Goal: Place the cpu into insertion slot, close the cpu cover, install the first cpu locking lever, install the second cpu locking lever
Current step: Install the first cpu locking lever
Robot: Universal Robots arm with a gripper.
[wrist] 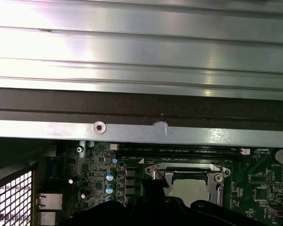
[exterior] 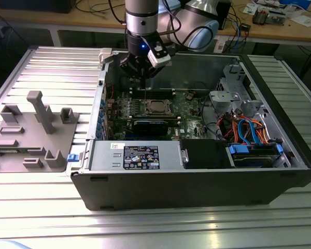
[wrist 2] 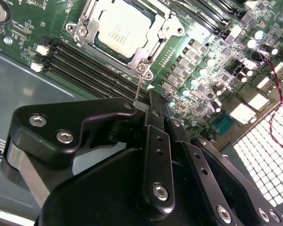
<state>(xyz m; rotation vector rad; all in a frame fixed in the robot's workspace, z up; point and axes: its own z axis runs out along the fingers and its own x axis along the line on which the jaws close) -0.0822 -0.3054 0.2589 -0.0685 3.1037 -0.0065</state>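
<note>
Our hand (wrist 2: 142, 104) is clenched on the thin wire locking lever (wrist 2: 139, 87), which rises from a corner of the insertion slot (wrist 2: 81, 32). Just beyond the fingertips, the cpu (wrist 2: 120, 32) sits in that slot under the lowered cpu cover (wrist 2: 153, 26), near the far wall of the computer case (exterior: 197, 181).

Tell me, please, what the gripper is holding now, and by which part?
The gripper pinches the thin metal locking lever by its free end, close to the seated cpu.
</note>
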